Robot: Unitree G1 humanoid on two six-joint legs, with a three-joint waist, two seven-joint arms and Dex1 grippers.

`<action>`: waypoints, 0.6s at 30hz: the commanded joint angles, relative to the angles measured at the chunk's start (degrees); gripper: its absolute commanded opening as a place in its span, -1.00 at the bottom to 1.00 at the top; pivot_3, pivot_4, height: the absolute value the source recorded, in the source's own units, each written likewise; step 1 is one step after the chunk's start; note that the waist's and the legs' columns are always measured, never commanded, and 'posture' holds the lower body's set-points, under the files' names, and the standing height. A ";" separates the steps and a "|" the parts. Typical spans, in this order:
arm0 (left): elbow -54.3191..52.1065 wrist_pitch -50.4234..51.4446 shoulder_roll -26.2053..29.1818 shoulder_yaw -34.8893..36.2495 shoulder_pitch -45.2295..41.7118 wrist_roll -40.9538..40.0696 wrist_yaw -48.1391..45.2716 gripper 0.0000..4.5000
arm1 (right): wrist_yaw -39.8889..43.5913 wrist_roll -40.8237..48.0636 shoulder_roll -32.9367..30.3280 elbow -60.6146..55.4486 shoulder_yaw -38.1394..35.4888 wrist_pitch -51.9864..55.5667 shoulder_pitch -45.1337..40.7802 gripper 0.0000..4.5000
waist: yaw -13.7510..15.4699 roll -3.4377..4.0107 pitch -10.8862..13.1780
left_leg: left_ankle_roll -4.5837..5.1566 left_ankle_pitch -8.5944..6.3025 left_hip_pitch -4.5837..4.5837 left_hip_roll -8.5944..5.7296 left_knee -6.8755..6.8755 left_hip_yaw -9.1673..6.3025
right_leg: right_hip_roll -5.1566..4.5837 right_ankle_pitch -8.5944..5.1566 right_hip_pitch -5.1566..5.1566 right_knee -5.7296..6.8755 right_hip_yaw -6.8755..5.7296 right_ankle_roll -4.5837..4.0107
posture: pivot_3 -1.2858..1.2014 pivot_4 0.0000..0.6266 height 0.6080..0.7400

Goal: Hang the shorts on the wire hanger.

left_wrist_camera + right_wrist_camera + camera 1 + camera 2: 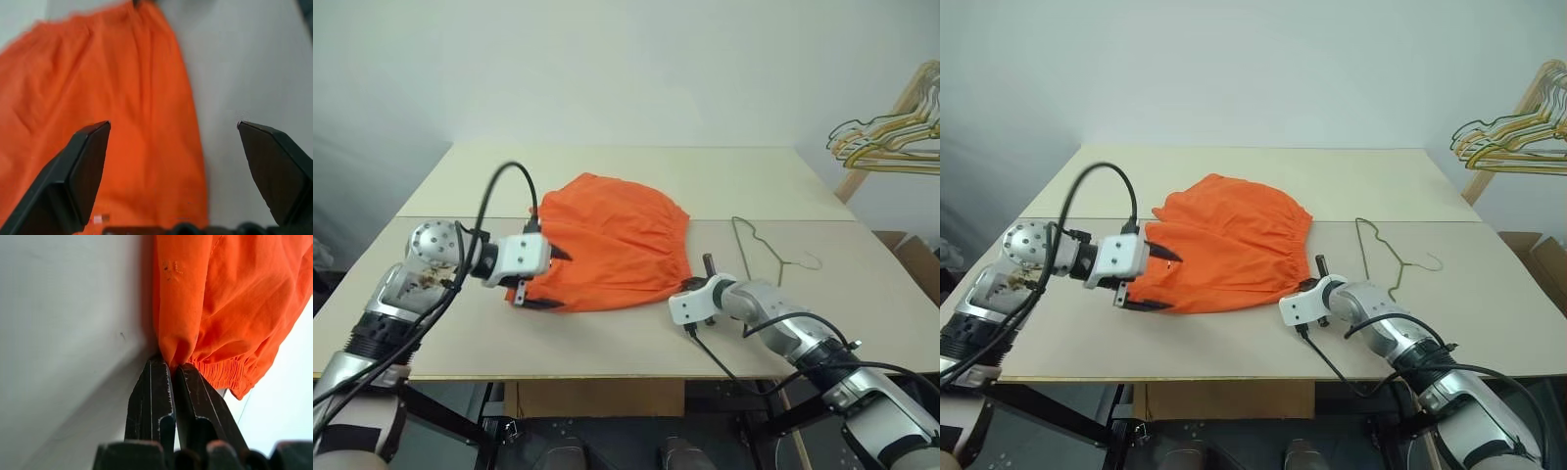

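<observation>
The orange shorts lie spread flat in the middle of the table, the gathered waistband toward the right. My right gripper is shut on the near right corner of the shorts, by the waistband, low on the table. My left gripper hovers at the shorts' left edge, open, one finger over the fabric and one beside it; nothing sits between them. The thin wire hanger lies flat on the table just right of the shorts, untouched, its hook toward the right.
A wooden rack with bunched yellow and grey hangers stands off the table's right side. A cardboard box sits below it. The tabletop has a seam across its middle, and its front edge runs just under my arms.
</observation>
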 commanded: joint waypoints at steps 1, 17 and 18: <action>5.37 -10.37 1.34 -2.53 -2.56 7.94 2.57 1.00 | 0.33 0.22 -0.89 -3.12 -3.34 -0.10 -0.30 -0.99 | 0.03 0.00 0.00 | 0.00 0.00 0.00 0.00 0.00 0.00 | 0.00 0.00 0.00 0.00 0.00 0.00 | 0.12 -1.00 1.00; 25.38 -22.26 -4.32 -8.62 -11.53 24.78 17.00 -0.20 | 1.35 0.48 -0.22 -5.38 -5.97 0.32 1.17 -1.00 | -0.14 -0.01 0.00 | 0.00 0.00 0.00 0.03 0.00 0.03 | 0.00 0.00 -0.04 0.09 0.00 0.01 | 0.10 -1.00 1.00; 25.65 -22.43 -4.37 -8.59 -11.58 24.79 17.13 -0.34 | 1.39 0.54 -0.22 -5.41 -6.08 0.29 1.24 -1.00 | -0.15 -0.01 0.00 | 0.00 0.00 0.00 0.03 -0.01 0.03 | 0.00 0.00 -0.05 0.09 0.00 0.01 | 0.10 -1.00 1.00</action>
